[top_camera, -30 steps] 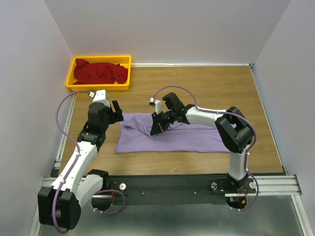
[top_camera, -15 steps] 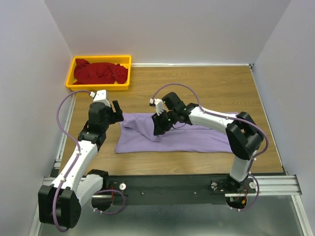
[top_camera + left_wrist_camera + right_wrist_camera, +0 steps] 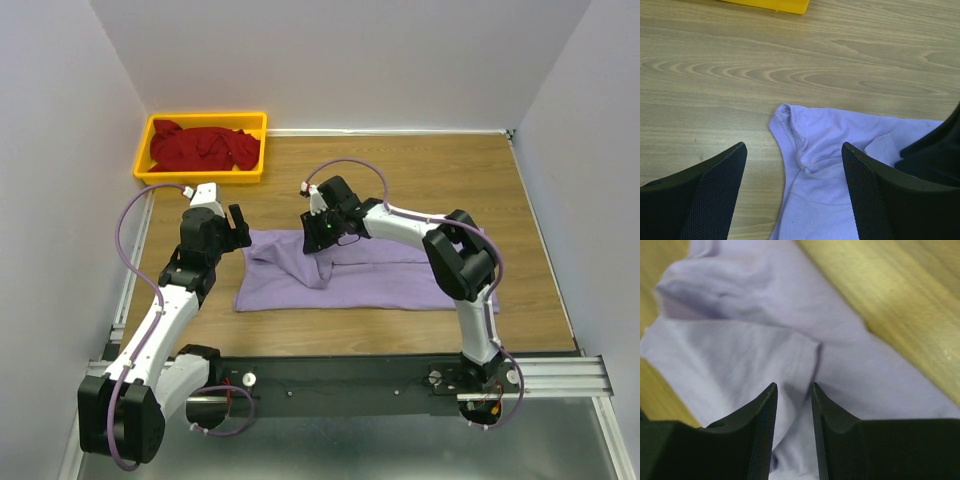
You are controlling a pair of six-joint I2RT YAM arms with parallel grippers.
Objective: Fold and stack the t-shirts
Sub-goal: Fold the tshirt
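Task early, as you can judge it. Lavender shirt (image 3: pixel 380 275) lies lengthwise on table (image 3: pixel 420 170), left end rumpled, no neat fold yet. Red shirt (image 3: pixel 205 147) crumpled in yellow bin (image 3: pixel 200 118), far left corner. Your left gripper (image 3: pixel 794 150) hangs wide apart near sleeve, holding nothing. Your right gripper (image 3: pixel 792 387) over shirt, jaws narrowly parted, no cloth between. Left for you: fold both, stack.

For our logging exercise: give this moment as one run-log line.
left end effector open, empty | right end effector ajar over lavender shirt | red shirt in yellow bin
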